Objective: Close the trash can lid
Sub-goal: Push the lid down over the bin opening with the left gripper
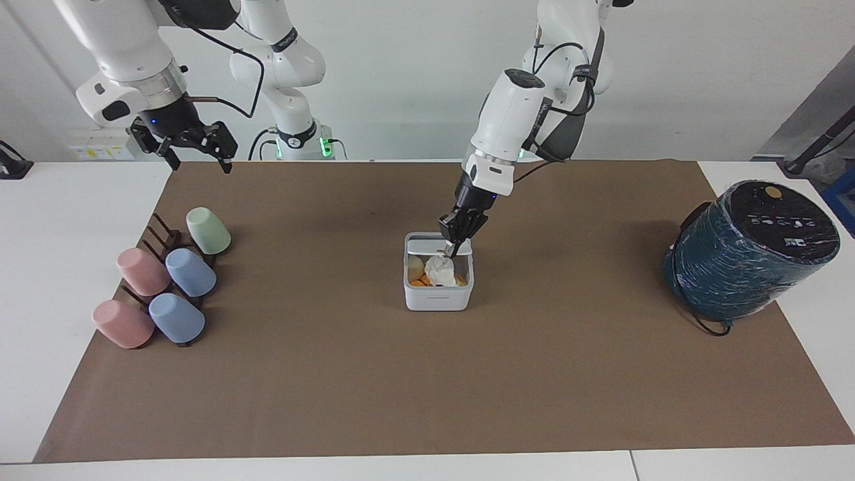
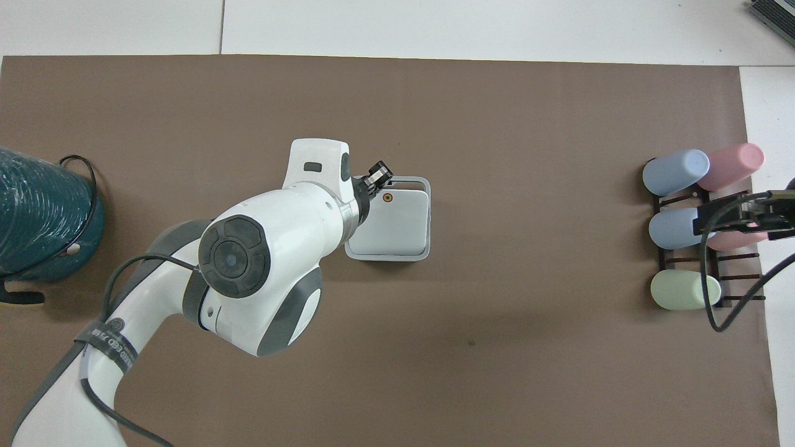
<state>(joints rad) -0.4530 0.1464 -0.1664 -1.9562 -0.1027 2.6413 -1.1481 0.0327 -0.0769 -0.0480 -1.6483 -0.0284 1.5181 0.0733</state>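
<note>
The small white trash can (image 1: 437, 298) stands mid-table on the brown mat, its rim (image 2: 386, 256) showing in the overhead view. Its white lid (image 2: 397, 225), orange dot up, lies tilted low over the can. In the facing view a white tissue (image 1: 439, 268) and orange scraps still show under its raised free edge. My left gripper (image 1: 453, 248) is shut, and its tips press on the lid by the orange dot; from above it (image 2: 378, 174) is at the can's edge farther from the robots. My right gripper (image 1: 194, 145) waits open, up over the cup rack's end of the table.
A dark rack with several pastel cups (image 1: 163, 280) lies at the right arm's end of the mat, also in the overhead view (image 2: 689, 230). A large teal wrapped cylinder with a black top (image 1: 748, 250) (image 2: 43, 217) sits at the left arm's end.
</note>
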